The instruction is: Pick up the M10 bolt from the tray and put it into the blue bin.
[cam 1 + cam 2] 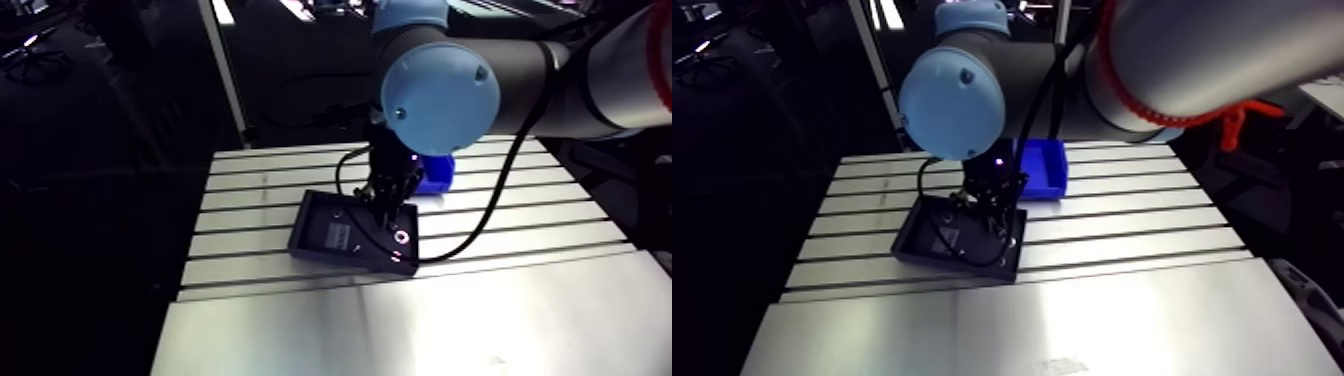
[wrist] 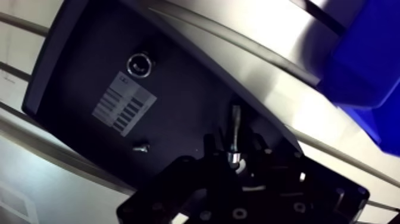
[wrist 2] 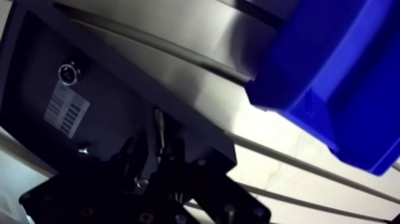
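The end effector hangs low over the black tray, its fingers spread. The M10 bolt lies on the tray floor between them, with a gap on each side, near the wall facing the blue bin. The bin stands just beside the tray on the table.

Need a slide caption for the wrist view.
Open gripper straddles the bolt in the black tray; blue bin beyond the tray.
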### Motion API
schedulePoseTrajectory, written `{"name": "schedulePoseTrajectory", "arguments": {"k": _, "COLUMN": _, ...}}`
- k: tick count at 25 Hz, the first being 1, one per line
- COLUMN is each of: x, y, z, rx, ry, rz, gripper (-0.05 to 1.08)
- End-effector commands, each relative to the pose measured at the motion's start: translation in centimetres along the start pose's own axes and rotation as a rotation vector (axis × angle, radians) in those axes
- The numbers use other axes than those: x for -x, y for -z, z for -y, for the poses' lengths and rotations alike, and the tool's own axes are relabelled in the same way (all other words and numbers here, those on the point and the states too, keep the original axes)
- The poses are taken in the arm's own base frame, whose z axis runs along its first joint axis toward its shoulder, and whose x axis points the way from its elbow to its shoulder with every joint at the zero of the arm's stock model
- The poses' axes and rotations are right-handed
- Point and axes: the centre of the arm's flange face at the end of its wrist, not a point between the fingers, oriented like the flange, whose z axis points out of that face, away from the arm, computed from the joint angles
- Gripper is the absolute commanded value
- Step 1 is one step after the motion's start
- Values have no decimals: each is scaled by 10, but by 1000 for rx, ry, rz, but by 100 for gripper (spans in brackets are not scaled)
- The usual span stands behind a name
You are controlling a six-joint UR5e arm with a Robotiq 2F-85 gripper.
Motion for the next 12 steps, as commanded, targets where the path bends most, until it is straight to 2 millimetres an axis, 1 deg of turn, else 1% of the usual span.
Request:
{"name": "schedulePoseTrajectory", "arguments": {"k": 1, "x": 1, "y": -2, "z": 1, "rx": -2, "ry": 0, "rz": 4, "gripper": 70}}
{"name": "schedulePoseTrajectory", "arguments": {"k": 6, "x": 2, "y": -2, "z": 1, "rx": -3, "ry": 2, "rz": 5, "gripper": 71}}
{"name": "schedulePoseTrajectory", "arguments": {"k": 8, "x": 1, "y": -2, "z": 1, "rx": -2, "ry": 2, "rz": 4, "gripper": 74}}
{"name": "schedulePoseTrajectory", "arguments": {"k": 11, "x": 2, "y": -2, "z": 1, "rx": -3, "ry": 3, "rz": 5, "gripper": 75}}
{"name": "schedulePoseTrajectory", "arguments": {"k": 12, "x": 2, "y": -2, "z": 1, "rx": -2, "ry": 3, "rz": 4, "gripper": 78}}
